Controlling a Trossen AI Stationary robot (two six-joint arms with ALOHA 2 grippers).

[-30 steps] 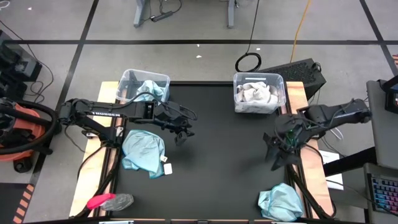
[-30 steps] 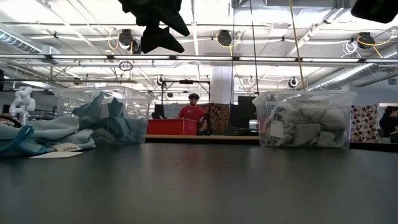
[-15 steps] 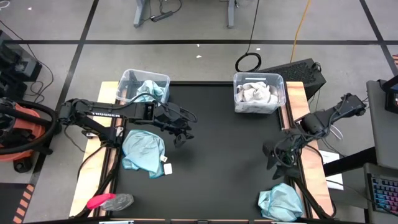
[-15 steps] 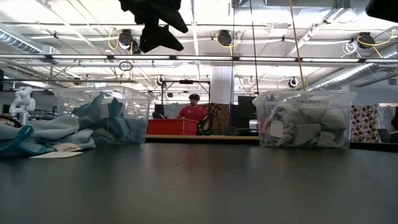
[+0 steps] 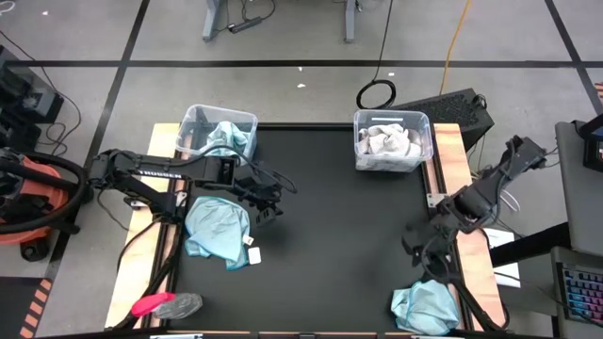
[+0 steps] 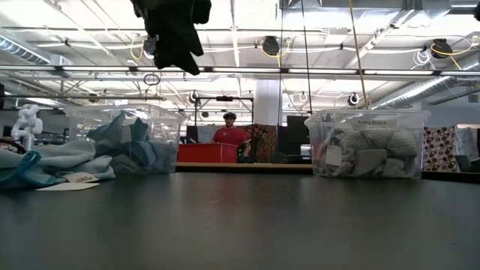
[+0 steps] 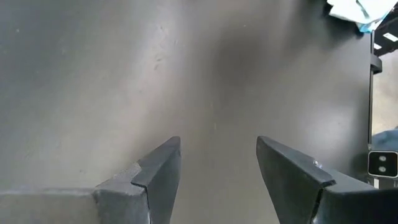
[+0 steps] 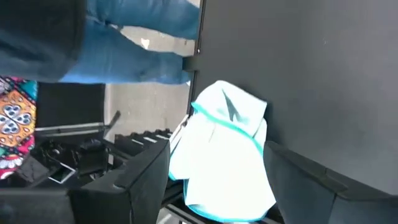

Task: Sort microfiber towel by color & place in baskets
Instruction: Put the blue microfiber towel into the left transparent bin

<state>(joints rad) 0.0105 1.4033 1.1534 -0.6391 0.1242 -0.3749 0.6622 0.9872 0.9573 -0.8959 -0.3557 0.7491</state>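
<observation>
High view, from left to right: a pink-and-grey object (image 5: 166,304) lies at the table's near left corner. A teal towel (image 5: 217,229) lies spread on the black table (image 5: 330,235) near its left edge, a small white tag beside it. Behind it the left basket (image 5: 193,122) holds another teal cloth. The left arm reaches out level from the left edge toward the middle, and the left gripper (image 5: 266,200) hangs above the tabletop just beside the spread towel; its wrist camera shows its fingers (image 7: 155,180) apart with nothing but bare table between them. At the far right, the right basket (image 5: 424,141) is filled with grey-white towels (image 5: 388,141). The right arm bends down along the right edge, its right gripper (image 5: 421,247) pointing toward a second teal towel (image 5: 426,305) bunched at the near right corner; the fingers stand apart, framing that towel without touching it.
</observation>
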